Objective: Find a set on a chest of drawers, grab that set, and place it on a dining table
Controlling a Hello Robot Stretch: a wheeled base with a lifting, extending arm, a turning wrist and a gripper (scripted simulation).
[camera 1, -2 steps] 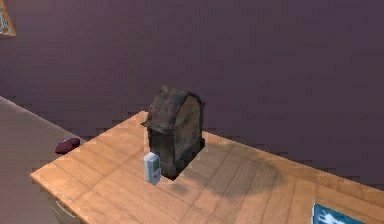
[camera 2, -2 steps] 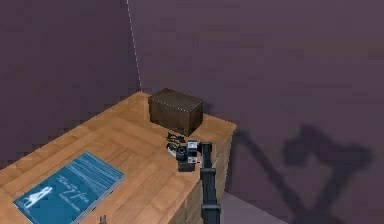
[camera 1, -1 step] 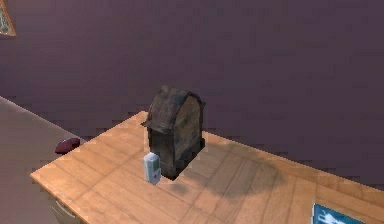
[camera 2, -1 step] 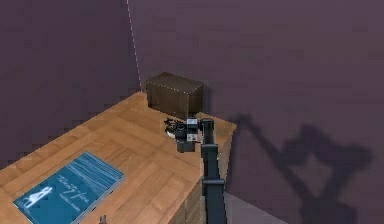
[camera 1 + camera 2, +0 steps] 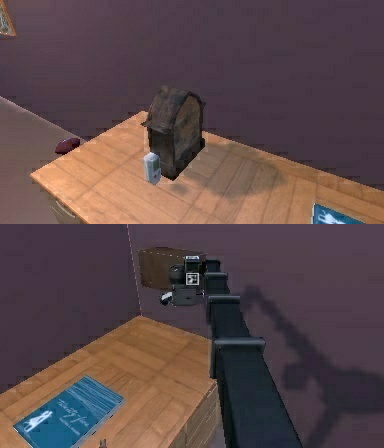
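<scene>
A dark brown arched box stands upright in the middle of a wooden top against a purple wall. Just in front of the box stands a small white and grey upright thing. A small dark red thing lies at the top's left edge. In the arm side view the dark arm bar rises to the gripper, which sits at the lower edge of the brown box. I cannot tell whether the gripper holds anything.
A blue printed sheet or book lies flat on the wooden top near its front corner, and shows again at the forward view's lower right. Purple walls close in behind the top. A picture's corner hangs upper left.
</scene>
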